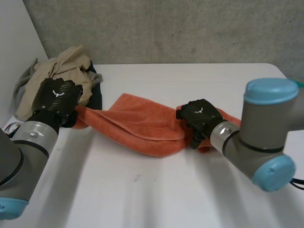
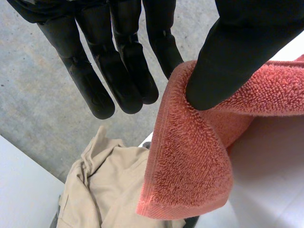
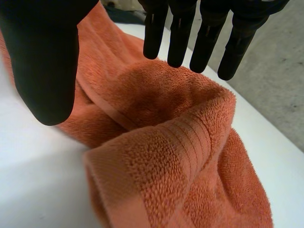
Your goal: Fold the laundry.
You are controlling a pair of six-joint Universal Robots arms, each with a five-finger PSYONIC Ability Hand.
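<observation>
1. Laundry waits at the far left corner of the white worktop. A crumpled beige cotton garment is heaped with a dark cloth and a grey one, partly under the left hand.
2. The black left hand hovers at the pile's near edge. It pinches the left end of the fluffy orange terry towel between its thumb and a straight finger. The hemmed corner hangs loose below the pinch, close above the beige garment.
3. The towel lies as a long, partly doubled band across the middle of the worktop, from one hand to the other. One long edge is folded over onto the cloth.
4. The black right hand sits over the towel's bunched right end. Its fingers are straight, its thumb is spread well apart, and it appears to grip nothing. The cloth beneath is rumpled into a thick fold.
5. The step in hand looks like spreading the towel flat before any fold is made.
   - The right hand should close on a true corner or the hem, not on the bunched middle.
   - Both hands should then draw apart and lift just enough for the doubled band to drop open.
   - The left end needs to move clear of the pile, or the beige garment may drag along.
   - The towel is best laid on the bare worktop nearer the robot.
</observation>
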